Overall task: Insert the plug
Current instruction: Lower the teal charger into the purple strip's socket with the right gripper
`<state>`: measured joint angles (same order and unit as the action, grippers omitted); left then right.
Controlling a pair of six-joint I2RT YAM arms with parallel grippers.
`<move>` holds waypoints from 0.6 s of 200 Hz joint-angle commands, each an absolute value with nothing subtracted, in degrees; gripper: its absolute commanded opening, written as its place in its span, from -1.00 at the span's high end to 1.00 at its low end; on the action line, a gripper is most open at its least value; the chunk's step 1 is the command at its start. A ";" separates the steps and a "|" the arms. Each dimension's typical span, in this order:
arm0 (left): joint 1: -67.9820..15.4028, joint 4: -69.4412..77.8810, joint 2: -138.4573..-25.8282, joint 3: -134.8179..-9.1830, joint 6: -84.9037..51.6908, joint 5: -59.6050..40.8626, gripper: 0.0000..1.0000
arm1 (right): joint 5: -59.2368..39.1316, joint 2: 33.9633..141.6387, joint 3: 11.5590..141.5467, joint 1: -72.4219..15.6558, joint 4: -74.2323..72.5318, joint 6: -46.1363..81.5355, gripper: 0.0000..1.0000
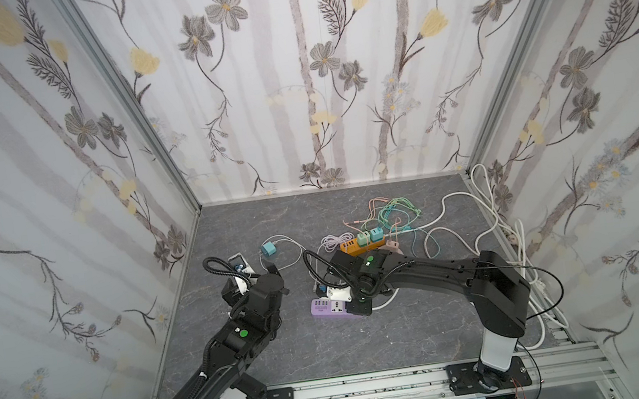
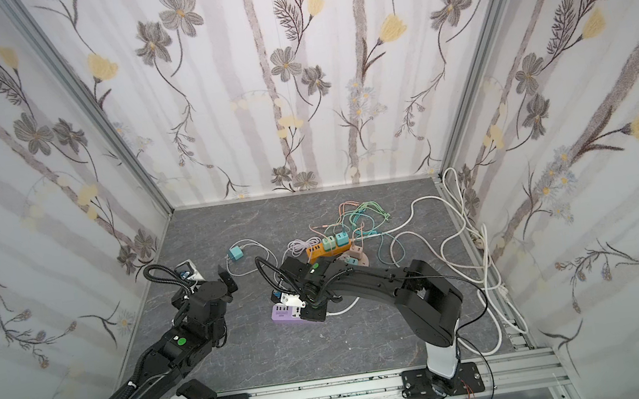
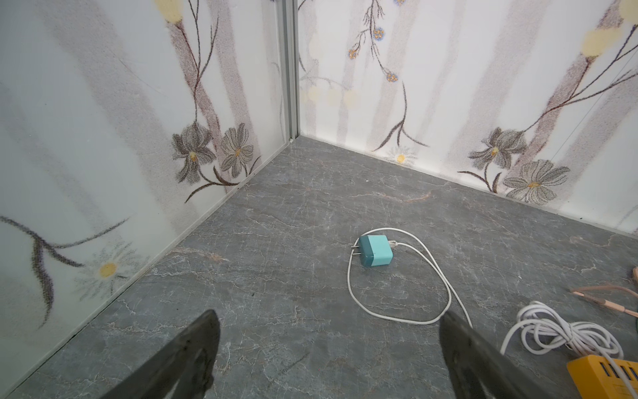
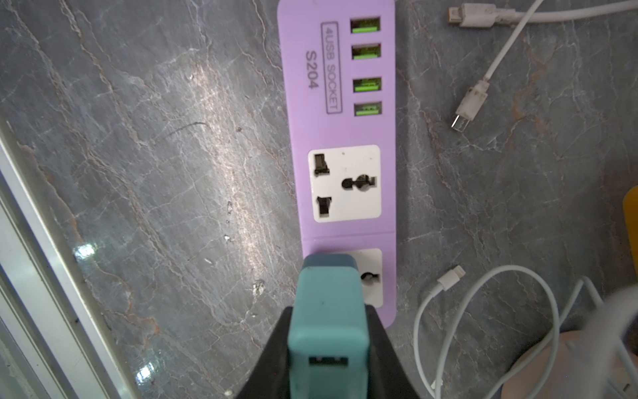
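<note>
We find the teal plug point(image 4: 324, 300) clamped in the right pincer point(image 4: 328, 331), its nose at the socket point(image 4: 371, 276) of the purple strip point(image 4: 307, 138) just ahead; prongs hidden. We advise squaring it to the slots, then pressing straight. The left pincer point(image 3: 328, 342) gapes wide, empty.

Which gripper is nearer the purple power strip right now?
Right. The right gripper holds a teal charger at the end socket of the purple power strip. The left gripper, open, is well off to its left, facing a second teal charger.
</note>
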<state>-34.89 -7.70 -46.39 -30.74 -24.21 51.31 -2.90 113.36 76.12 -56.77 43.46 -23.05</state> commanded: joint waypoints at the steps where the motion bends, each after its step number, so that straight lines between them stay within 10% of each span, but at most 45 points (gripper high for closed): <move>1: -34.77 -7.23 -46.66 -30.79 -25.31 51.53 -1.00 | -1.53 115.36 75.37 -56.94 45.11 -25.31 1.00; 120: -32.97 -9.08 -49.48 -32.92 -27.84 45.68 -1.00 | 5.11 115.38 74.88 -55.49 54.23 -32.67 1.00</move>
<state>-33.50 -8.14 -49.23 -31.97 -25.52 47.31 -2.13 115.50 77.08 -56.40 45.84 -29.91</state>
